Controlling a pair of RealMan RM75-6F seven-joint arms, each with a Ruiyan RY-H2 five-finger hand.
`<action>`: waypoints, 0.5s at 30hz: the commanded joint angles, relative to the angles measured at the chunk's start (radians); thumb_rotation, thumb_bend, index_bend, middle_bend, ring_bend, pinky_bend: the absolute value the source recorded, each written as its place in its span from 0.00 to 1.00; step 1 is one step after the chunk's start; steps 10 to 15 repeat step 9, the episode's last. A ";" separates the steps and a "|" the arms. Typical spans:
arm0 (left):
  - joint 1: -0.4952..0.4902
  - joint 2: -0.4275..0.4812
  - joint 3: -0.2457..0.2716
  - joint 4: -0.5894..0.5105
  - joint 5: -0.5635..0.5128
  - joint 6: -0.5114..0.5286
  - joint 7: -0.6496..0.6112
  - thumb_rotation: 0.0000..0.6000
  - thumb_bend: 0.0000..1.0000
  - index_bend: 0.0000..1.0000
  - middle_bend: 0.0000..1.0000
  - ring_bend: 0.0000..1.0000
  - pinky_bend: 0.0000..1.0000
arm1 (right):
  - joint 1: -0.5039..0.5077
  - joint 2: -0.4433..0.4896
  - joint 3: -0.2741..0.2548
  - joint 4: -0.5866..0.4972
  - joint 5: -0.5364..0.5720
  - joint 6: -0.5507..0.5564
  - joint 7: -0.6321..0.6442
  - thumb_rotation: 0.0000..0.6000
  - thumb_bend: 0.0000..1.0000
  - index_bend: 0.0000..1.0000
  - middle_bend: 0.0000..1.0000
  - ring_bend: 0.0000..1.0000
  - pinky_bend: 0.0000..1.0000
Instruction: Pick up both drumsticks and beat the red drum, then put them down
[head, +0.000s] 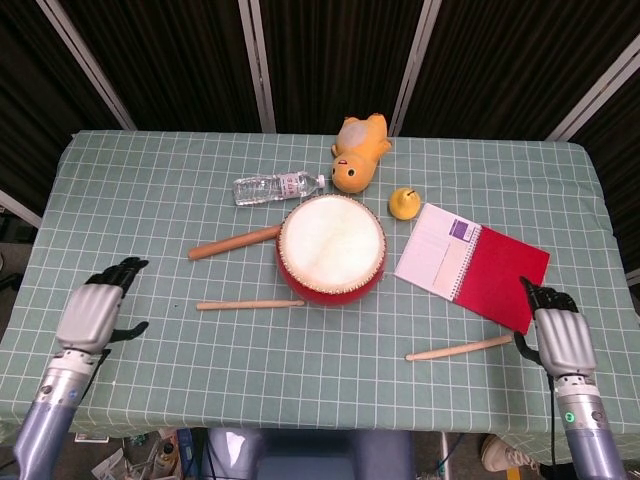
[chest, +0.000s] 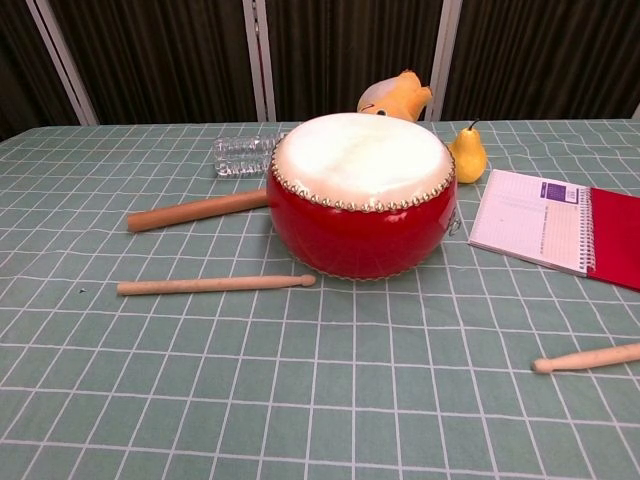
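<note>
The red drum (head: 331, 248) (chest: 362, 193) with a cream skin stands mid-table. One drumstick (head: 250, 304) (chest: 215, 285) lies flat just left of the drum's front, its tip beside the drum wall. The other drumstick (head: 459, 348) (chest: 587, 358) lies on the cloth to the front right. My left hand (head: 92, 313) hovers far left of its stick, fingers apart, holding nothing. My right hand (head: 561, 338) sits right of the second stick, fingers apart and holding nothing. Neither hand shows in the chest view.
A thicker wooden rod (head: 234, 242) (chest: 196, 210) lies left of the drum. Behind are a water bottle (head: 278, 187), a yellow plush toy (head: 358, 151) and a yellow pear (head: 403, 203). A spiral notebook (head: 472, 263) with a red cover lies to the right.
</note>
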 joint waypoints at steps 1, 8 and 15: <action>0.143 0.054 0.085 0.112 0.124 0.124 -0.129 1.00 0.10 0.00 0.00 0.01 0.09 | -0.093 0.041 -0.028 0.050 -0.137 0.108 0.102 1.00 0.32 0.00 0.00 0.00 0.00; 0.234 0.051 0.087 0.238 0.208 0.192 -0.162 1.00 0.05 0.00 0.00 0.00 0.05 | -0.166 0.009 -0.053 0.133 -0.238 0.204 0.109 1.00 0.29 0.00 0.00 0.00 0.00; 0.242 0.052 0.085 0.242 0.212 0.191 -0.165 1.00 0.05 0.00 0.00 0.00 0.04 | -0.171 0.003 -0.050 0.145 -0.249 0.214 0.113 1.00 0.29 0.00 0.00 0.00 0.00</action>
